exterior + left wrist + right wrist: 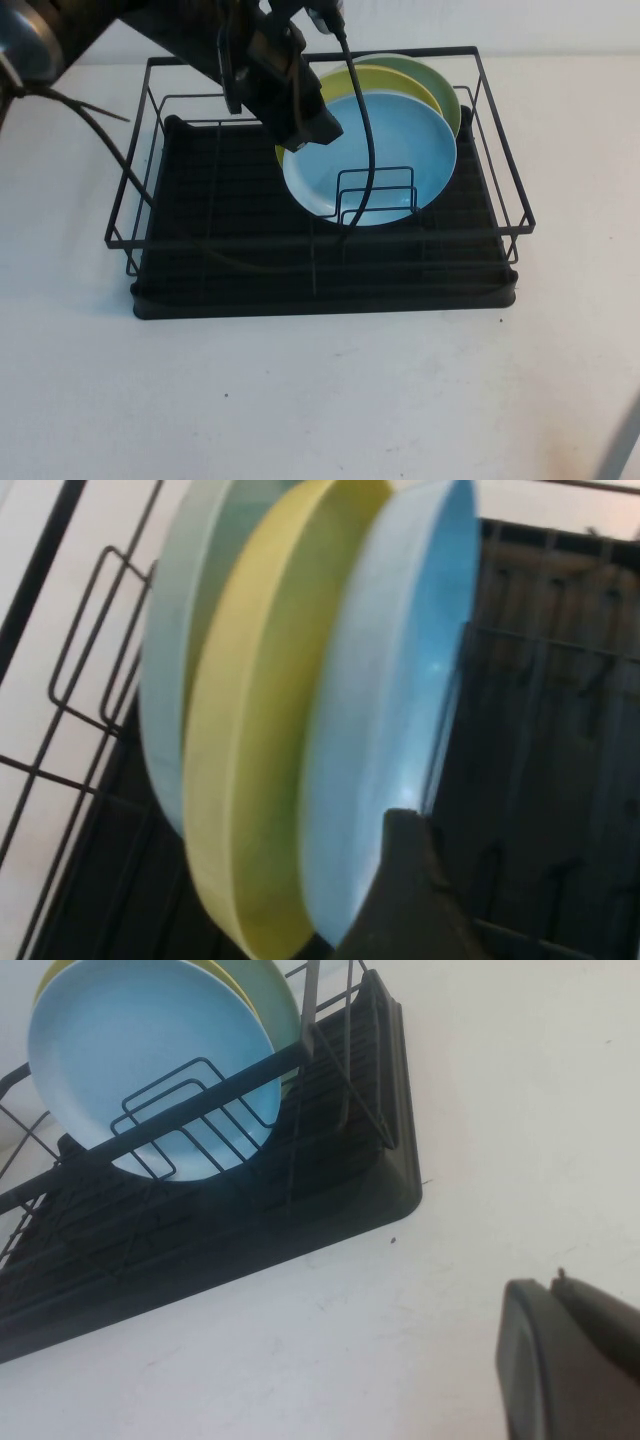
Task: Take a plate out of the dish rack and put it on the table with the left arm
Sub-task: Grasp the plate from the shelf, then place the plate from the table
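Observation:
The light blue plate (372,160) stands upright at the front of the small wire holder (377,195) in the black dish rack (320,270). A yellow plate (395,85) and a pale green plate (430,80) stand behind it. My left gripper (312,135) is down at the blue plate's upper left rim, open. In the left wrist view one finger (405,900) shows beside the blue plate's (395,710) rim; the other finger is hidden. My right gripper (570,1360) hangs over the white table (320,400), to the right of the rack and away from it.
The rack's raised wire walls (320,240) surround the plates on all sides. My left arm's black cable (365,130) hangs across the blue plate's face. White tabletop lies in front of the rack and on both sides of it.

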Robot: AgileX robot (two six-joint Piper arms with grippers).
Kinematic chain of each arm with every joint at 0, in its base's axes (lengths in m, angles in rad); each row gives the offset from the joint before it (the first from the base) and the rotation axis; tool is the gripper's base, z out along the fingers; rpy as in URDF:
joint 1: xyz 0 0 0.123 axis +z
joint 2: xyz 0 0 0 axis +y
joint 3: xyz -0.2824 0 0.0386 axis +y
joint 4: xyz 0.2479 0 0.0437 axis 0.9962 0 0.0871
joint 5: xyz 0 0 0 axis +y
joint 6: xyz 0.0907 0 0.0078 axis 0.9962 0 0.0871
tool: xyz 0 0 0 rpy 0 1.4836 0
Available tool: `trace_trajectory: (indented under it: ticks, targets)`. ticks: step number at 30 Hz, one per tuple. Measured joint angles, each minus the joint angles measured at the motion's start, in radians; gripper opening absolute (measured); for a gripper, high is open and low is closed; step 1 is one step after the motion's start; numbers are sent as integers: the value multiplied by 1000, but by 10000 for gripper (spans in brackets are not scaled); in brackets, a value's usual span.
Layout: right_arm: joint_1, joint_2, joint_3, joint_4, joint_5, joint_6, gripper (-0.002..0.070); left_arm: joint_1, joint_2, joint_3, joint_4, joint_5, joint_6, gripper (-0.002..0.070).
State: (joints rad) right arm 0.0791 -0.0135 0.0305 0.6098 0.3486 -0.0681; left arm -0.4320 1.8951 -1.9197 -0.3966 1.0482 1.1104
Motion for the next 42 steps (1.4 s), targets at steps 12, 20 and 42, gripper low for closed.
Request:
trace_trajectory:
  ticks: [12,20,42]
  targets:
    - [0,0,0,-6,0,0,-20,0,101,0,-75,-196,56,470]
    - [0,0,0,-9,0,0,-20,0,180,0,-240,-290,124,418]
    - [0,0,0,-12,0,0,-20,0,-86,0,-117,-230,131,83]
